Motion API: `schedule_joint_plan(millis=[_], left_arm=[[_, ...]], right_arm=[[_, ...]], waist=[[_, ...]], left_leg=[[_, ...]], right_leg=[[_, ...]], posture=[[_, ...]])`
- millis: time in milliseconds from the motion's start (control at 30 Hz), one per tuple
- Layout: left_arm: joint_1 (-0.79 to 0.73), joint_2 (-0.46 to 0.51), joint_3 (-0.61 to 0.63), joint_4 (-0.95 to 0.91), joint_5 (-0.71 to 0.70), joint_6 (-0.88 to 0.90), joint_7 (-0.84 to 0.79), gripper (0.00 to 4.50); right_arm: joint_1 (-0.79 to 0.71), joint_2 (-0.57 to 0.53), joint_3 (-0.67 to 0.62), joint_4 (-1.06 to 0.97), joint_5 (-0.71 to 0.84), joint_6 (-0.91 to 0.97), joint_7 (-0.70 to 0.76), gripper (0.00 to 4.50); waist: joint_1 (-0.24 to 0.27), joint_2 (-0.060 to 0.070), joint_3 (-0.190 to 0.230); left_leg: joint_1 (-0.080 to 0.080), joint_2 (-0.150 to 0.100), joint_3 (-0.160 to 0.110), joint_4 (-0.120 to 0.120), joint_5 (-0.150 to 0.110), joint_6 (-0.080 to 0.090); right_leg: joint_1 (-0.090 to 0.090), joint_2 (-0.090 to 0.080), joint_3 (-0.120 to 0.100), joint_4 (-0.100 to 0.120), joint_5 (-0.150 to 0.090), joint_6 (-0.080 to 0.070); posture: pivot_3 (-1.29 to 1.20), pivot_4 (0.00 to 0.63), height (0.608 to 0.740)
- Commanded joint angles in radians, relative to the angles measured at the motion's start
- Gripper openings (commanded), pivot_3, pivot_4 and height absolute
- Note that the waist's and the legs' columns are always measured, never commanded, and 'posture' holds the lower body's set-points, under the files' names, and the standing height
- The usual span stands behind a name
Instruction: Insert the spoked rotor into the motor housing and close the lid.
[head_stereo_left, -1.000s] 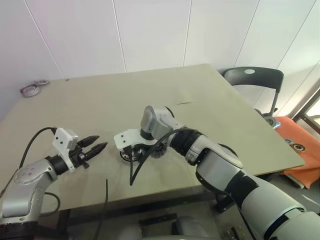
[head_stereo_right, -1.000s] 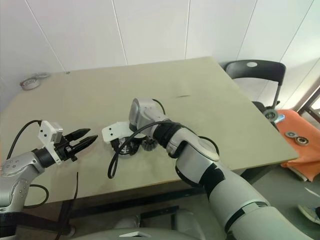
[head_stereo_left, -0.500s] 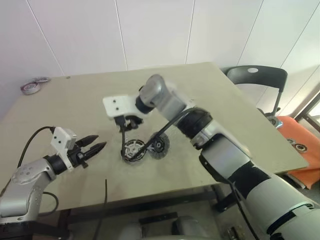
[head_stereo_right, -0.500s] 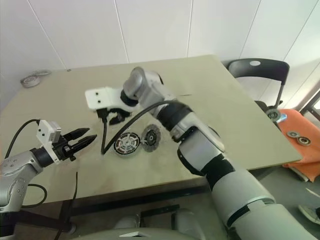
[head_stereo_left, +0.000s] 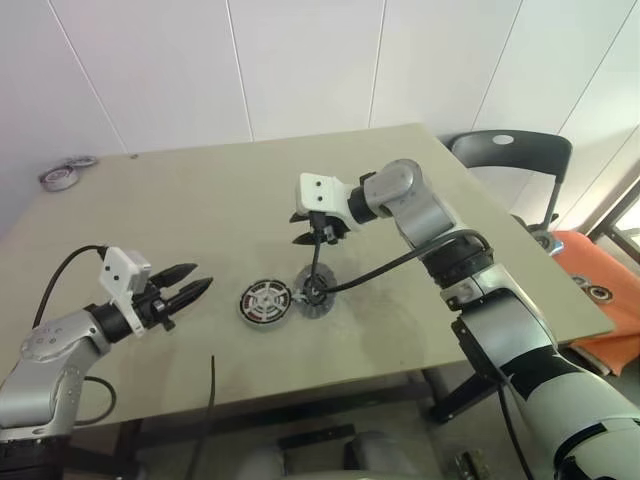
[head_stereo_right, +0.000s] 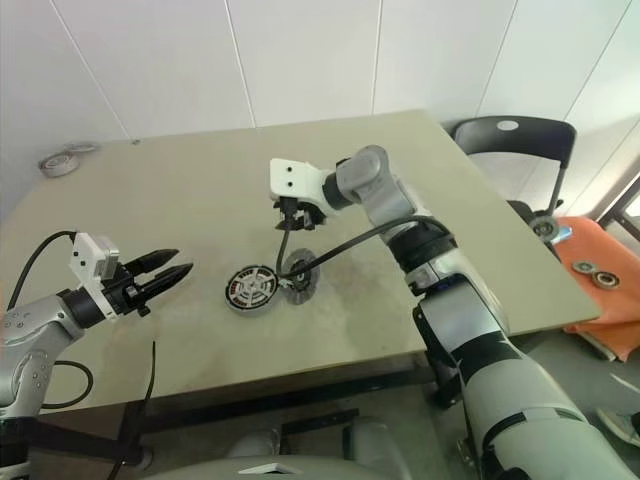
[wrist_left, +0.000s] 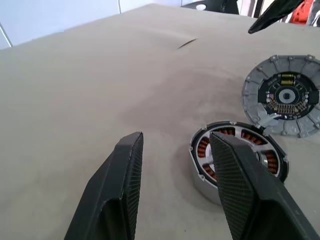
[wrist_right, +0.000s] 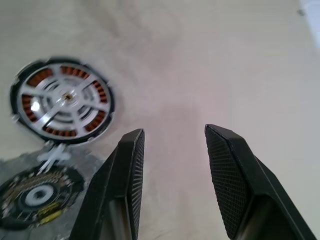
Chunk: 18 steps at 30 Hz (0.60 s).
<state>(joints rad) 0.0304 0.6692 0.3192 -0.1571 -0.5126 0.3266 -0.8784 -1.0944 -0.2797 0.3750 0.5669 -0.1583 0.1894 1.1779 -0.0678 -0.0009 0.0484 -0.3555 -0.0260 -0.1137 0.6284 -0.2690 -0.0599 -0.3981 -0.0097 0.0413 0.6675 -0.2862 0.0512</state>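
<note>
Tan table (head_stereo_left: 200, 200), tape rolls (head_stereo_left: 68, 173), chair (head_stereo_left: 510, 160)

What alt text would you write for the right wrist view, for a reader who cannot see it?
The right gripper, open and empty, hangs above a beige table. Beyond its fingers lies the motor housing, its copper windings showing between the silver spokes of the spoked rotor seated in it. A grey toothed disc lies touching the housing's edge.
</note>
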Motion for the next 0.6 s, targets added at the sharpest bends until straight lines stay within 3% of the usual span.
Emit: schedule_joint_plan(millis=[33, 233, 400, 500, 600], left_arm=[[-0.01, 0.019, 0.018, -0.002, -0.007, -0.005, -0.01, 2.26], [-0.002, 0.011, 0.031, 0.001, -0.001, -0.019, -0.002, 2.26], [0.02, -0.014, 0.032, -0.044, -0.006, -0.018, 0.036, 2.26], [0.046, -0.021, 0.032, -0.087, -0.022, -0.006, 0.043, 2.26], [0.058, -0.019, 0.03, -0.12, -0.036, 0.014, 0.041, 2.26]], right_arm=[[0.02, -0.034, -0.087, 0.017, 0.036, -0.009, -0.089, 2.04], [0.175, -0.109, -0.181, 0.028, 0.085, -0.065, -0.176, 2.04], [0.301, -0.137, -0.266, -0.101, 0.176, 0.058, -0.194, 2.04], [0.384, -0.168, -0.311, -0.173, 0.221, 0.142, -0.208, 1.39], [0.51, -0.206, -0.303, -0.329, 0.271, 0.227, -0.157, 0.36]], waist=[[0.001, 0.0, 0.0], [0.014, -0.001, -0.001], [0.019, 0.0, 0.0], [0.024, 0.0, 0.0], [0.033, -0.001, 0.0]], left_leg=[[0.0, 0.0, 0.0, 0.0, 0.0, 0.0], [0.0, -0.001, 0.001, 0.0, 0.0, 0.0], [0.0, 0.0, 0.002, 0.0, 0.0, 0.0], [0.0, 0.0, 0.002, 0.0, 0.0, 0.0], [0.0, 0.0, 0.002, 0.001, 0.0, 0.0]], right_leg=[[0.0, 0.0, 0.0, 0.0, 0.0, 0.0], [0.001, -0.001, 0.0, -0.003, 0.0, 0.0], [0.001, 0.0, 0.001, -0.001, 0.0, 0.0], [0.001, 0.0, 0.001, -0.001, 0.0, 0.0], [0.002, 0.0, 0.001, -0.002, 0.0, 0.0]], posture=[[0.0, 0.0, 0.74], [0.0, 0.0, 0.74], [0.0, 0.0, 0.74], [0.0, 0.0, 0.74], [0.0, 0.0, 0.74]])
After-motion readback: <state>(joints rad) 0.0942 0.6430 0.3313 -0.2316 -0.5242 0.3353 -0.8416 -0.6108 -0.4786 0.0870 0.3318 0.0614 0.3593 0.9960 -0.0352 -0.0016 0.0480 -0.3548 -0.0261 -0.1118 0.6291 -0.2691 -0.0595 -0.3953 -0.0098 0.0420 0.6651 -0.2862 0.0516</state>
